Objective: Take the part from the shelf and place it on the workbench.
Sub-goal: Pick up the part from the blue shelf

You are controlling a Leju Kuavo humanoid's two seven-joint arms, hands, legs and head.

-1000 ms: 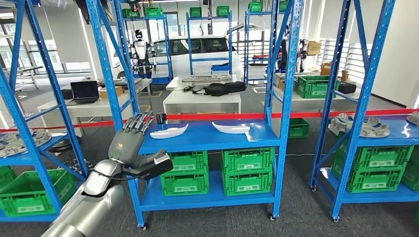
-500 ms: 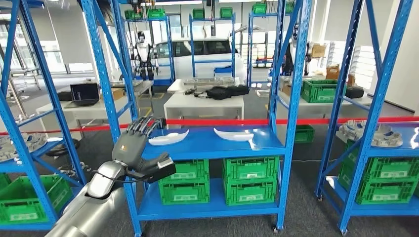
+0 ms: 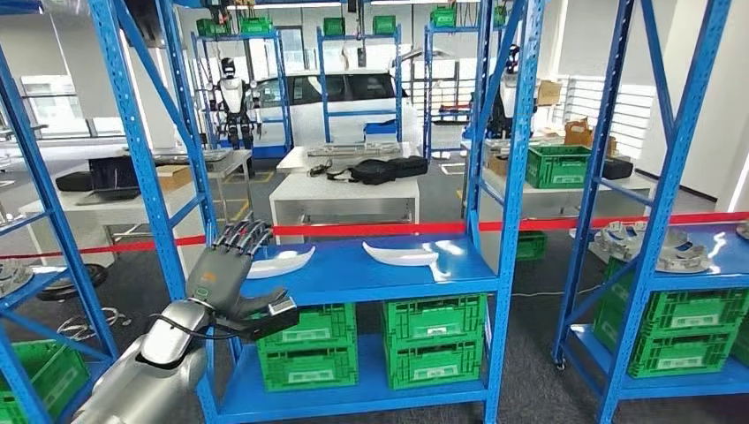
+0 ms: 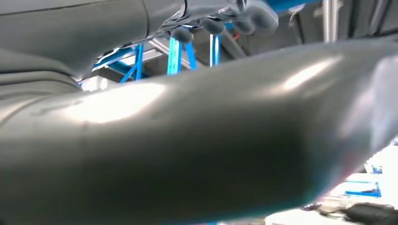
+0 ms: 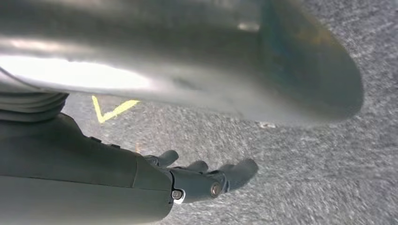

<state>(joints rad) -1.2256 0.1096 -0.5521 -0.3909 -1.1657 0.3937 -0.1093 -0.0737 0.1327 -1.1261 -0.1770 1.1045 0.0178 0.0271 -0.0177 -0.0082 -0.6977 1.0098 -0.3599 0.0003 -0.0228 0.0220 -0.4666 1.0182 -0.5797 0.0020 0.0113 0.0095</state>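
From the head view, we judge that we are in the reach step: our left hand (image 3: 231, 269) is raised in front of the blue shelf (image 3: 353, 269), fingers spread apart and thumb out to the side, holding nothing. The part (image 3: 281, 262) we take as our target is the nearer of 2 white, shallow, boat-shaped shells lying flat on the shelf's blue deck; it sits just beyond our fingertips, not yet touched as far as we can tell. The second white shell (image 3: 402, 254) lies well apart from it, further along the same deck. Green crates (image 3: 380, 340) fill the level below. The next move, in our judgement, calls for carrying the hand forward over the deck edge, past the upright post, and closing around the thin rim of the shell. It looks light, smooth and glossy, so it may slide rather than lift.

In the left wrist view, a dark blurred thumb crosses the frame and the fingers (image 4: 253, 16) stand apart against blue shelving.

In the right wrist view, our right hand (image 5: 206, 180) hangs over grey carpet, fingers loosely extended and empty.
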